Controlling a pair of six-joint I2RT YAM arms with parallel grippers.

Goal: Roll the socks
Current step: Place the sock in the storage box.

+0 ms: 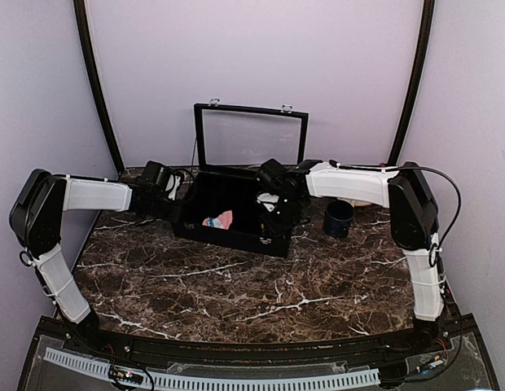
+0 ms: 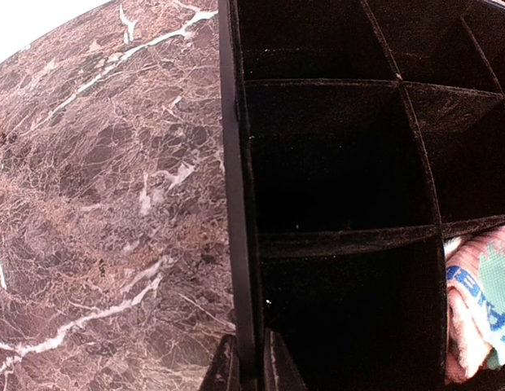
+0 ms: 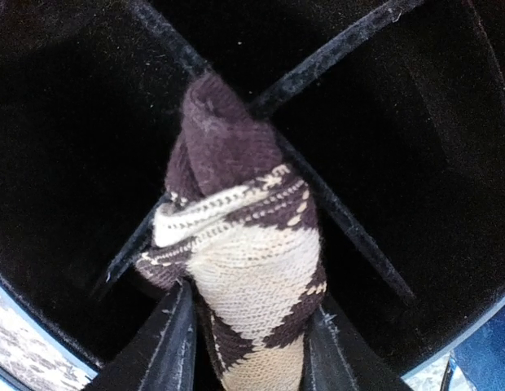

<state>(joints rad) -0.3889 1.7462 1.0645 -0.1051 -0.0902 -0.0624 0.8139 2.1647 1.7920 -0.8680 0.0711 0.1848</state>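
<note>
A rolled brown sock with tan diamonds (image 3: 244, 269) stands on end over a crossing of dividers inside an open black box (image 1: 236, 236), toward the box's 3 o'clock side. The right fingers (image 3: 167, 350) flank the roll's lower part, one on each side and touching it; whether they squeeze it or are letting go cannot be told. The right arm (image 1: 350, 183) reaches in from 3 o'clock, its elbow raised and its wrist bent down into the box.

A pink sock with teal and white patches (image 1: 217, 220) lies bundled in a compartment toward the box's 7 o'clock corner, well apart from the brown one.

The left arm (image 1: 94, 195) stretches in level from 9 o'clock. The left fingers (image 2: 224, 371) are closed on the top edge of the box's 9 o'clock wall, one on each side.

The box sits on a brown marble tabletop (image 1: 195, 285), its glass-panelled lid (image 1: 251, 138) upright at 12 o'clock. A dark blue cup (image 1: 338, 218) stands just beside the box at 3 o'clock.
</note>
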